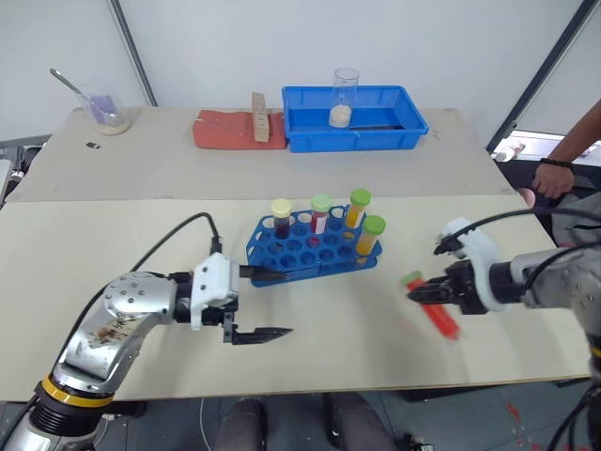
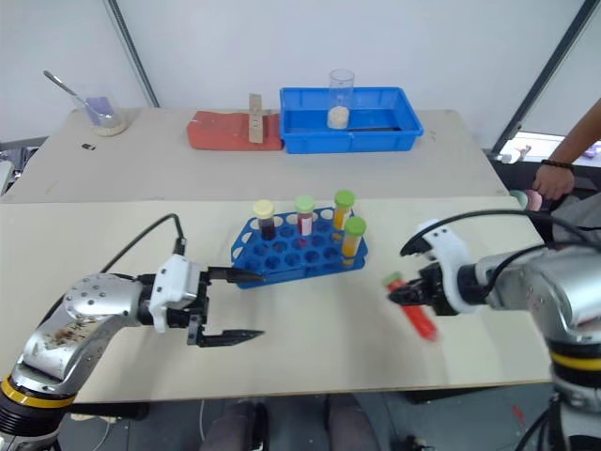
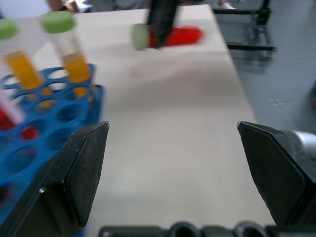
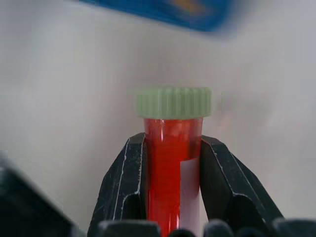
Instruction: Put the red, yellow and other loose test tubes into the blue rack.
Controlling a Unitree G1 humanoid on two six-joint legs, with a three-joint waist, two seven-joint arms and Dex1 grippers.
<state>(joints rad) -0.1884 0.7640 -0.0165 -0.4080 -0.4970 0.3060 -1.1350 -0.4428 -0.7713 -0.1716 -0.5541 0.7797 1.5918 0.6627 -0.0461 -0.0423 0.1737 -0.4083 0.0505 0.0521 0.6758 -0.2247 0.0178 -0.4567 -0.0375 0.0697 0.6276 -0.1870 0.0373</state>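
At centre frame, a bright-blue rack holds four clear tubes: one dark brown-red with a cream cap, one red with a white label and green cap, and two yellow-orange with green caps. At right, black fingers clamp a red tube with a pale green cap and white label. The table is pale beige. At upper centre sit a deep blue tray and a red pad.
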